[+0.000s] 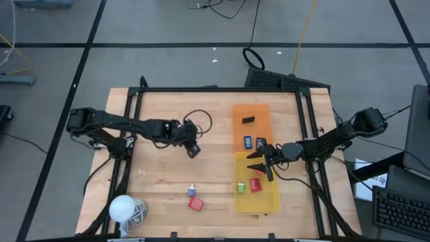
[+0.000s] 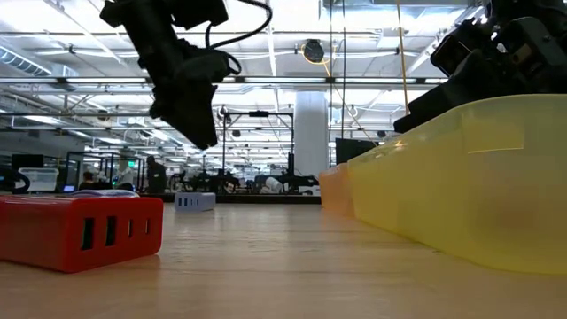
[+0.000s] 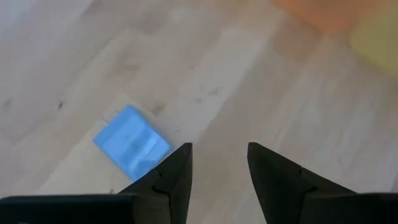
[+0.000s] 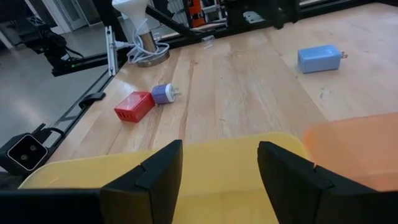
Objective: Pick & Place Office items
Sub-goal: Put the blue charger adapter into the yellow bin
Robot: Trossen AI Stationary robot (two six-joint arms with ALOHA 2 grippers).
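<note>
My left gripper [image 1: 193, 151] is open and empty above the middle of the table [image 1: 161, 175]. Its wrist view [image 3: 219, 149] shows a light-blue block [image 3: 132, 142] flat on the wood just beside one finger, apart from it. My right gripper [image 1: 259, 163] is open and empty over the far end of the yellow tray [image 1: 236, 202], also seen in its wrist view [image 4: 219, 146]. A green piece [image 1: 240, 187] and a red piece [image 1: 256, 185] lie in that tray. A red block [image 1: 195, 203] and a small blue-and-white plug [image 1: 191, 191] lie on the table near the front.
The orange tray [image 1: 236, 114] beyond the yellow one holds a black piece [image 1: 248, 120], a blue piece [image 1: 248, 142] and a dark piece [image 1: 261, 143]. A white ball with coiled cord [image 1: 123, 208] sits at the front left corner. A black frame borders the table.
</note>
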